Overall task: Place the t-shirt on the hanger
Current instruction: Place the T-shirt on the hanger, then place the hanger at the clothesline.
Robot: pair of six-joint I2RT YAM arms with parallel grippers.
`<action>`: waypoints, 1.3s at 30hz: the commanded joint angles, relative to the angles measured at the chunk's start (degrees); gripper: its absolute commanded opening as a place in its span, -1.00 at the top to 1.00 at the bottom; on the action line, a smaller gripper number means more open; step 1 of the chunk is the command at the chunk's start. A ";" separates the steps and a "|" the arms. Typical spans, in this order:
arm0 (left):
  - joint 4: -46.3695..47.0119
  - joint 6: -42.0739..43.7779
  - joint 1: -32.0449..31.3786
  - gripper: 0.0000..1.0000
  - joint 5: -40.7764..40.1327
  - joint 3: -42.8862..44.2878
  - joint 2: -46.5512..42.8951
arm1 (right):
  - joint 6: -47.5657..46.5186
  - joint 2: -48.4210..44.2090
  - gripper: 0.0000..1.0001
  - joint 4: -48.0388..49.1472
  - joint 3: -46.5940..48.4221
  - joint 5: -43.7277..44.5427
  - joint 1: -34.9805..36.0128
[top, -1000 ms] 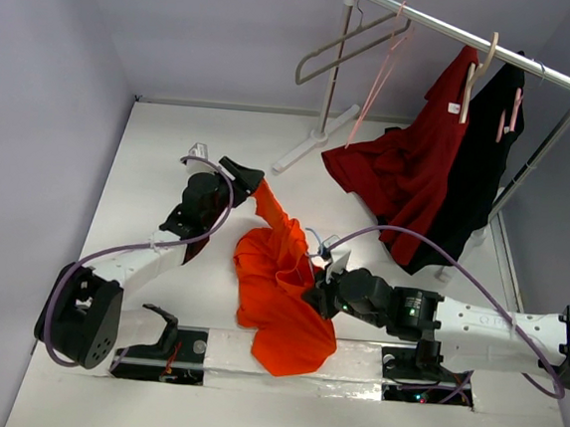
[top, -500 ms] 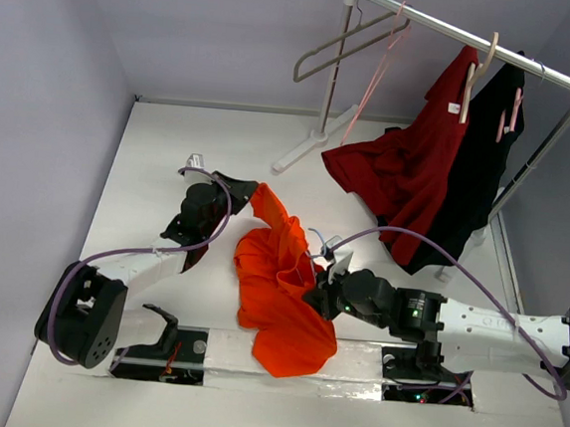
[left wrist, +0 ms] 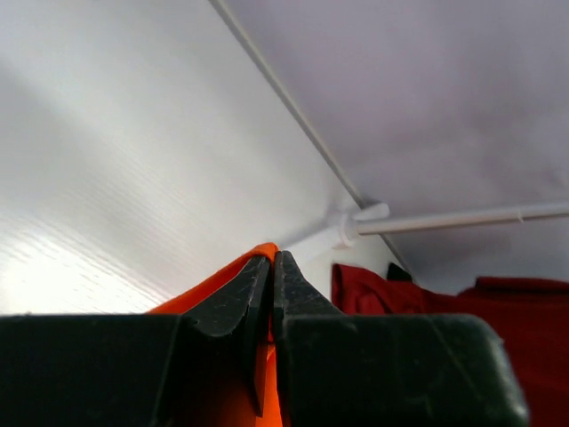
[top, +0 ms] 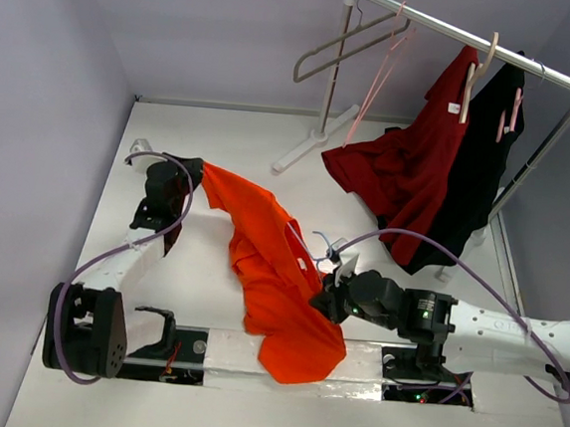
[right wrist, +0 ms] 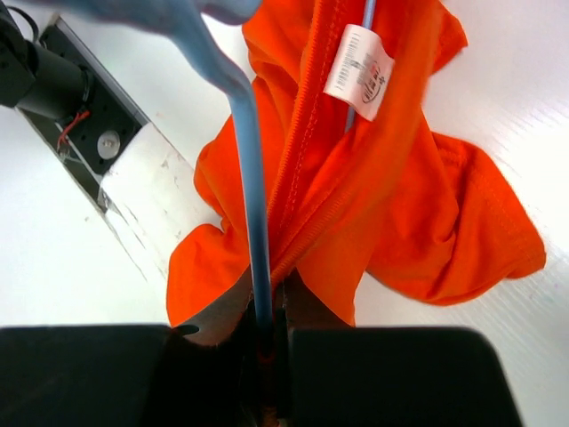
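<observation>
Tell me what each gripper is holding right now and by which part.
The left gripper pinches the t-shirt by a stretched-out edge of its fabric. The right gripper clamps the hanger by one thin bar.

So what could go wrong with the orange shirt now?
The left fingers pinch only a thin edge of the t-shirt, stretched taut, so it might slip free. The right fingers hold the hanger amid bunched cloth; pulling could tug the hanger out or twist it.
</observation>
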 commanded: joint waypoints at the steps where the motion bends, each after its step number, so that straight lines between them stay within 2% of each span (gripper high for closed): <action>1: -0.83 1.76 2.84 1.00 0.10 2.03 -0.48 | -0.28 -1.90 1.00 -3.84 4.20 -1.62 0.39; 7: -3.11 3.35 4.17 1.00 -1.47 1.51 -4.15 | -1.16 -3.48 1.00 -12.71 11.22 -1.71 0.39; 12: -2.15 4.05 4.17 0.97 2.99 -3.14 -7.94 | -0.99 -3.75 1.00 -17.37 14.49 0.73 0.39; 13: -2.23 4.05 4.17 0.87 3.70 -3.76 -9.16 | -0.55 -3.31 1.00 -17.99 14.93 1.71 0.39; 14: -1.89 4.05 4.17 0.65 4.49 -5.16 -10.13 | 0.06 -2.87 1.00 -18.52 15.89 2.76 0.39; 18: -3.71 5.01 2.69 0.20 6.61 -6.58 -17.67 | 1.03 -0.33 1.00 -20.80 19.23 6.54 0.39; 20: -6.09 6.24 1.01 0.11 5.91 -5.70 -20.32 | 1.91 1.08 1.00 -22.21 20.81 7.51 0.39; 22: -8.46 8.00 -2.24 -0.04 5.81 -3.78 -23.92 | 5.50 3.44 1.00 -27.81 23.01 11.71 0.39; 28: -11.99 10.56 -11.54 -0.13 6.17 -1.66 -29.64 | 11.66 4.96 1.00 -37.58 26.18 16.74 0.39; 32: -11.64 12.31 -14.20 -0.13 9.22 -0.17 -30.09 | 15.88 6.01 1.00 -44.36 28.46 20.78 -0.39; 33: -11.64 12.84 -14.99 -0.18 10.03 0.62 -30.01 | 16.06 6.62 1.00 -45.32 28.82 21.66 -1.71; 35: -12.16 14.33 -14.99 -0.30 11.35 1.59 -29.48 | 16.06 7.67 1.00 -46.29 29.78 22.19 -3.91; 39: -12.87 16.36 -15.61 -0.47 12.84 1.95 -29.21 | 11.25 9.70 1.00 -41.75 32.32 20.53 -9.80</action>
